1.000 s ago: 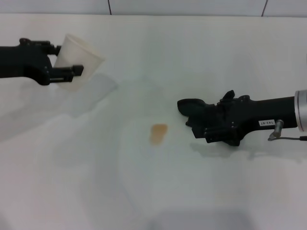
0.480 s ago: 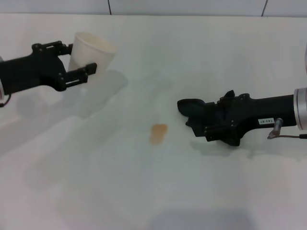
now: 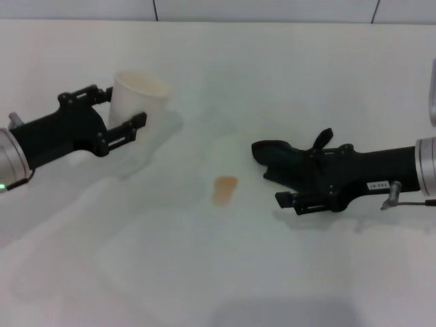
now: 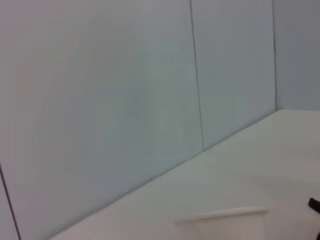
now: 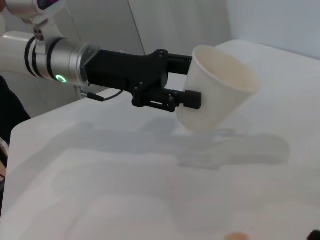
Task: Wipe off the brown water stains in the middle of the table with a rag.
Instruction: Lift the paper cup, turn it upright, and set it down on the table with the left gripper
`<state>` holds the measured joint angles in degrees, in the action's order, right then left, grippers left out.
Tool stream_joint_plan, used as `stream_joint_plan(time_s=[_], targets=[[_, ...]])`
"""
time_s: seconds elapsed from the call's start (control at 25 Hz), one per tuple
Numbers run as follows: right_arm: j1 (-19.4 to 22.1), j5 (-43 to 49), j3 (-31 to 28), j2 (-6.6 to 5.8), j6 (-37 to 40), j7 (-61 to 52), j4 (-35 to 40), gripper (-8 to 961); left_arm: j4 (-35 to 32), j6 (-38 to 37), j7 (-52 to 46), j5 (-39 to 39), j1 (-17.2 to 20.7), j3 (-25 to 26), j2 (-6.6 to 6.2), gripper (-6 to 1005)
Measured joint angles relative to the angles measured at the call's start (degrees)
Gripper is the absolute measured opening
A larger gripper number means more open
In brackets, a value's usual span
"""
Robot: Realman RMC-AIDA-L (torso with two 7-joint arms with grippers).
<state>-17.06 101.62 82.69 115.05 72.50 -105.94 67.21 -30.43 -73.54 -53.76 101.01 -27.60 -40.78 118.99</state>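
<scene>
The brown water stain [image 3: 225,188] is a small pale orange-brown blotch in the middle of the off-white table [image 3: 225,279]. My right gripper [image 3: 289,178] lies low over the table just right of the stain, open at the black rag [image 3: 272,154], whose lump sticks out toward the stain without touching it. My left gripper [image 3: 128,103] is at the back left, shut on a white cup [image 3: 139,95] held slightly tilted above the table. The right wrist view shows that cup [image 5: 220,95], the left gripper [image 5: 194,80] and the stain's edge [image 5: 236,236].
A pale panelled wall [image 3: 272,8] runs along the table's far edge. The left wrist view shows only that wall [image 4: 125,100], the cup's rim [image 4: 220,217] and a strip of table [image 4: 280,150].
My left arm has carried the cup to the right and nearer, toward the table's middle. My right gripper has rolled at the wrist while staying in place with the rag.
</scene>
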Motion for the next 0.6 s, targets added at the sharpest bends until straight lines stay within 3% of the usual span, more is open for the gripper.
stream_joint_plan(time_s=[0.6], targets=[[-0.17,-0.39,0.84,0.09,-0.53,4.01,-1.79,779,5.50,3.20,5.26,-0.28,1.32,-0.32,0.09,657]])
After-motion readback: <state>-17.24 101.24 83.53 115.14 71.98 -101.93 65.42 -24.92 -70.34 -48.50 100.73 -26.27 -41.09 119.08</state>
